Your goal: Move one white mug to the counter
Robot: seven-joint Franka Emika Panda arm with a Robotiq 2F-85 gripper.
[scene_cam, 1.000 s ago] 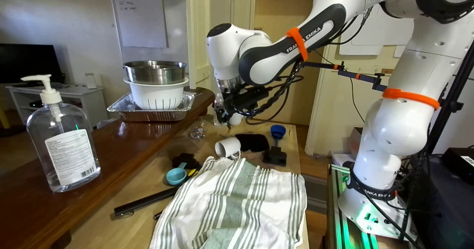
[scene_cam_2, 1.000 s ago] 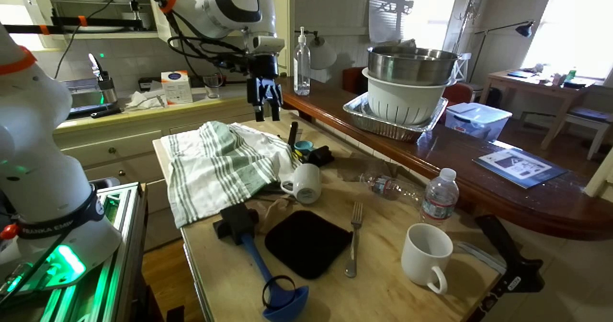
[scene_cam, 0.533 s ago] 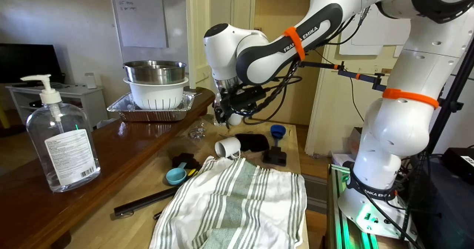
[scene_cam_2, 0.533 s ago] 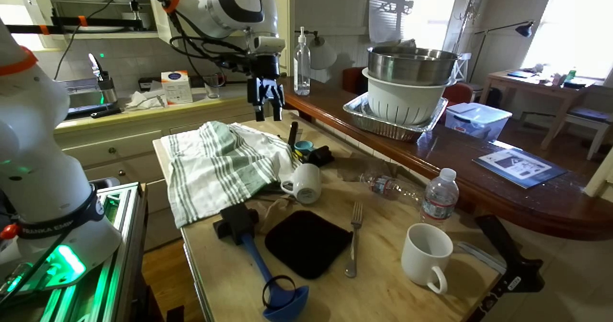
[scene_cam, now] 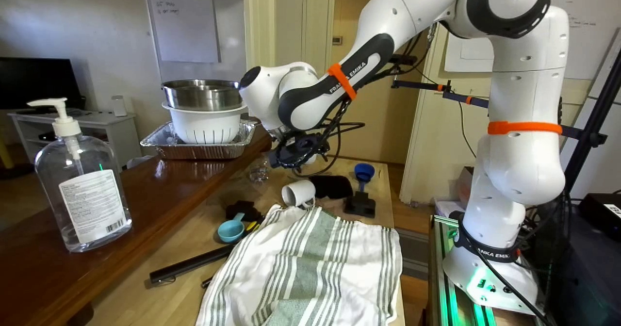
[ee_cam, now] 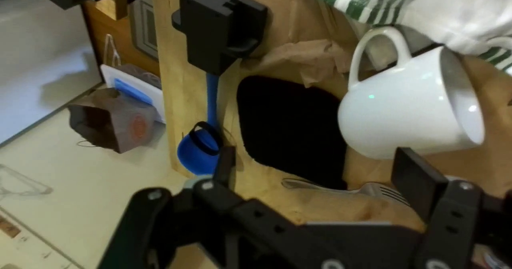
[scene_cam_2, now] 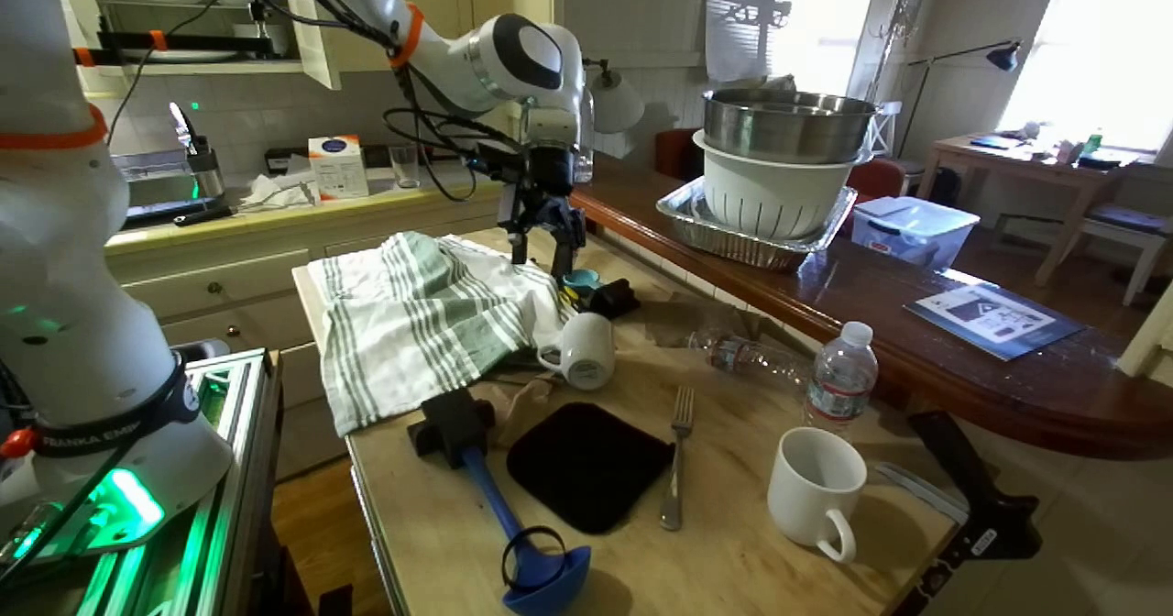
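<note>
One white mug lies on its side on the wooden table against the striped cloth; it shows in both exterior views [scene_cam: 297,193] [scene_cam_2: 587,350] and at the right of the wrist view [ee_cam: 400,109]. A second white mug [scene_cam_2: 814,488] stands upright by a water bottle; in an exterior view it is mostly hidden behind the gripper. My gripper [scene_cam_2: 541,263] is open and empty, above the table near the lying mug. In the wrist view its fingers [ee_cam: 314,155] are wide apart, the right one overlapping the mug's lower edge. The dark-brown counter [scene_cam: 160,190] [scene_cam_2: 857,300] runs alongside, higher than the table.
On the counter stand a pump bottle [scene_cam: 85,195] and a foil tray [scene_cam_2: 683,222] with a colander and steel bowl. The table holds a striped cloth [scene_cam_2: 422,313], black pad [scene_cam_2: 586,469], fork [scene_cam_2: 676,469], blue ladle [scene_cam_2: 550,579], water bottles [scene_cam_2: 841,378] and a saw [scene_cam_2: 990,515].
The arm has reached further out toward the counter side and lower, and the gripper has tilted. Its fingers stay apart. The mugs and other objects have not moved.
</note>
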